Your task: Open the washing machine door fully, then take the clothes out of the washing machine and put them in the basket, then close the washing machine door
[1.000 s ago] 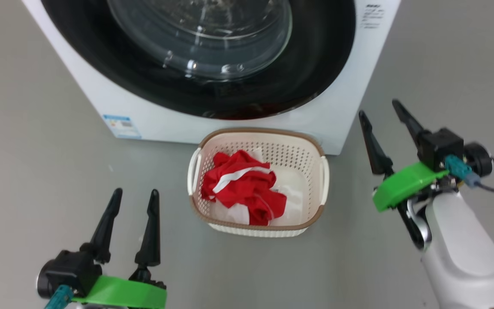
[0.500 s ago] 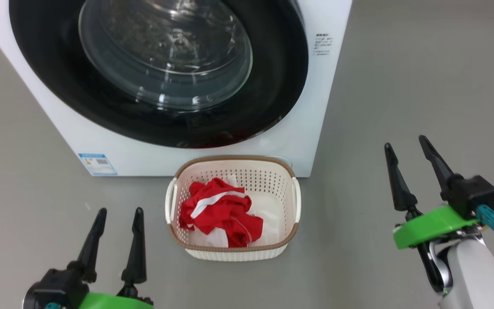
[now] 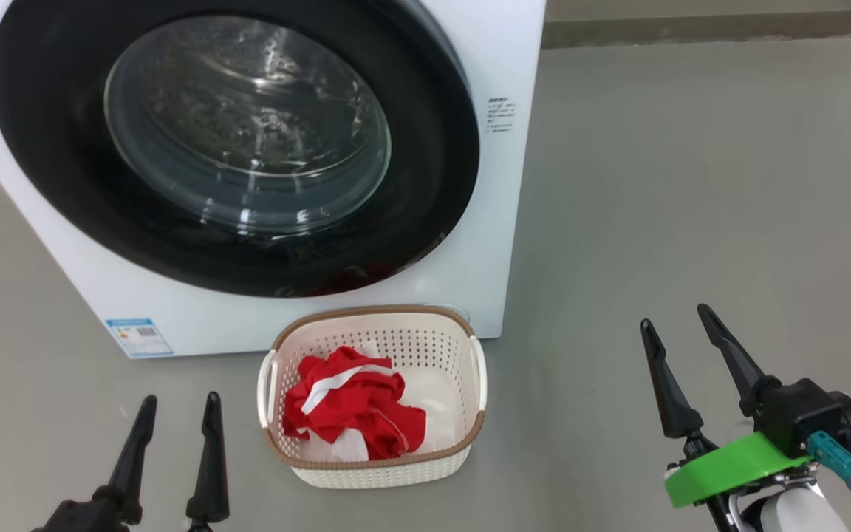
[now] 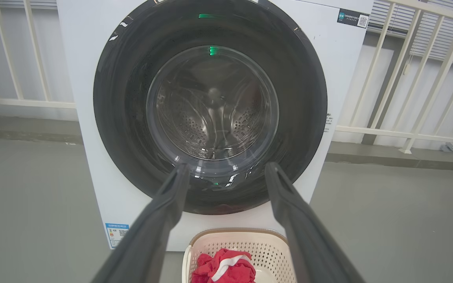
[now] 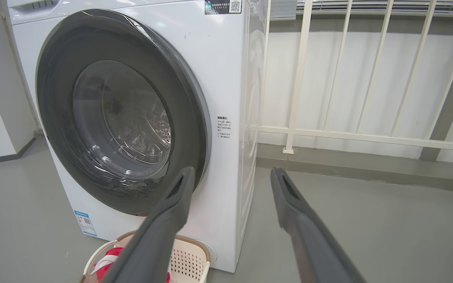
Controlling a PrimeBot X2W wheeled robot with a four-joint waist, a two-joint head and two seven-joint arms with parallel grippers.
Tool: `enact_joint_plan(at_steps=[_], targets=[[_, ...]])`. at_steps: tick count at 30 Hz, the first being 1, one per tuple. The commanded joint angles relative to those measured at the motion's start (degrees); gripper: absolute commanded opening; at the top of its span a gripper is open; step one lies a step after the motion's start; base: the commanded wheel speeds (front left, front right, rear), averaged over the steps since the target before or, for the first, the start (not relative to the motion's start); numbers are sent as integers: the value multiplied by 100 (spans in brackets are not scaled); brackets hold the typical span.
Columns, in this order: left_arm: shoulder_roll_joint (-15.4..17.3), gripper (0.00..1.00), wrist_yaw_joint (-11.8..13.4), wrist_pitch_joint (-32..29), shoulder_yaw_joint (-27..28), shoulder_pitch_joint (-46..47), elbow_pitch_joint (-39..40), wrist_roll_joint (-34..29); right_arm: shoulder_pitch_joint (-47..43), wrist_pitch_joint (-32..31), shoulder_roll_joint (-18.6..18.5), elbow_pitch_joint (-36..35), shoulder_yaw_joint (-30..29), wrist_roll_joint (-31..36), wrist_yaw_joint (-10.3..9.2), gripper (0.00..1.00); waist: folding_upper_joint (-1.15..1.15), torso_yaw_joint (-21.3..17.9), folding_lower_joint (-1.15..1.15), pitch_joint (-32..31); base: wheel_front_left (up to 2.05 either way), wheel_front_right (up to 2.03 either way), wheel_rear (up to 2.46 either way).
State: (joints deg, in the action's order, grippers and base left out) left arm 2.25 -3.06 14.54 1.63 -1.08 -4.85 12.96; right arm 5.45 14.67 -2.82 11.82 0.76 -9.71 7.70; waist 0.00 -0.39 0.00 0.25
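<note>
Inside basket, crumpled red clothes, white stripe; door seemingly closed; left tool, right tool spread.

There's a blue label low on the washing machine front, just beyond the left end effector. It has coloured bars and a small code square, but the print is too fine to read. Up and to the left of the right end effector sits a little block of dark print on the white front, several lines, not legible. High above the left end effector's fingers, at the machine's top corner, is a black sticker with pale characters and a QR code, too small to make out. No brand name or number can be read.
</note>
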Motion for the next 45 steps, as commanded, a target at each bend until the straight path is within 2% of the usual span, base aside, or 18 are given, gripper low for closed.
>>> enact_joint_plan(at_steps=[1,11,23,24,31,35,39,45], targets=[[63,100,-8,46,218,81,193,-72,28,33,-6,-216,147,-12,-21,100,0,-99,0,-97,0,0,0],[63,100,-24,46,314,-49,177,-76,-398,33,-6,-510,199,148,-21,100,0,-192,0,-180,0,0,0],[63,100,-61,46,269,-73,100,-96,-461,33,-6,-542,227,124,-21,100,0,-164,0,-230,0,0,0],[1,0,-52,0,92,-144,-20,-50,-527,0,14,-376,88,71,0,0,0,-165,0,-231,0,0,0],[-60,0,-57,-107,94,-186,-364,122,-643,-36,52,-88,114,-131,1,0,0,-160,1,-229,0,0,0],[-56,0,-70,-176,107,-161,-377,381,-626,-91,33,-85,102,-417,0,0,0,-152,13,-233,0,0,0],[-52,0,-82,-232,110,-140,-390,639,-602,-145,16,-70,94,-699,-1,0,0,-145,2,-218,0,0,0],[-46,0,-101,-322,121,-96,-412,1023,-561,-227,-5,-52,78,-1119,-2,0,0,-136,0,-203,0,0,0]])
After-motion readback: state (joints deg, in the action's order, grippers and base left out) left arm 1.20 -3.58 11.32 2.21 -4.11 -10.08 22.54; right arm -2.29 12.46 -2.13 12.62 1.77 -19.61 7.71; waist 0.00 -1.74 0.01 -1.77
